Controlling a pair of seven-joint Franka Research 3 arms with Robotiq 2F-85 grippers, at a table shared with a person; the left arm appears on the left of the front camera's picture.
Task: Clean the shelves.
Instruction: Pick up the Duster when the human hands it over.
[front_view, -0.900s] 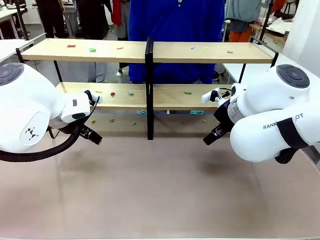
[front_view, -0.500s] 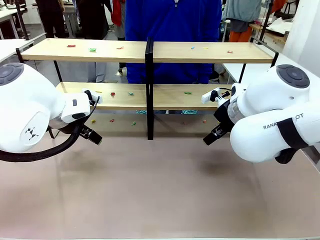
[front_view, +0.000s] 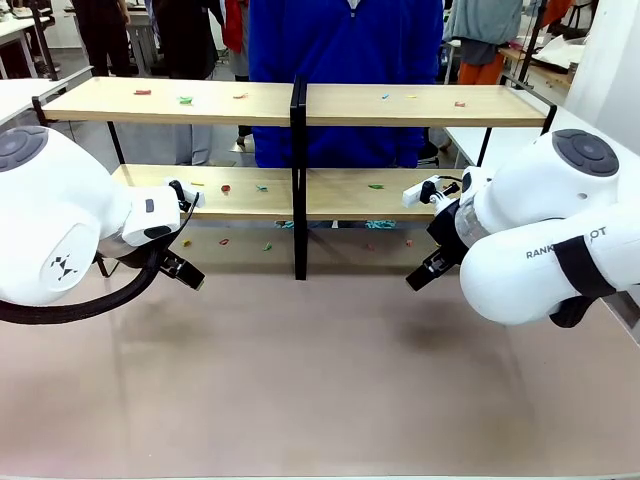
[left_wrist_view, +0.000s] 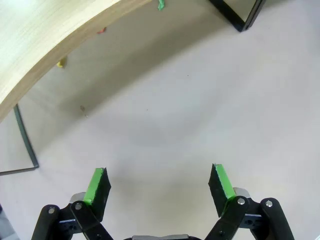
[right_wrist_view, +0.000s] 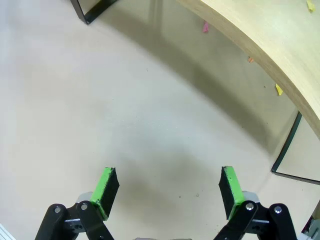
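since the earlier frame only the person in the blue top behind the rack has shifted slightly; both arms are unmoved. the shelves, two long light-wood boards in a thin black metal frame, stand across the far side of the beige tabletop. the left end effector and right end effector are released and empty, low in front of the lower board. recommended: enter level between the boards and pinch one small coloured scrap at a time. the black central post and the upper board limit reach.
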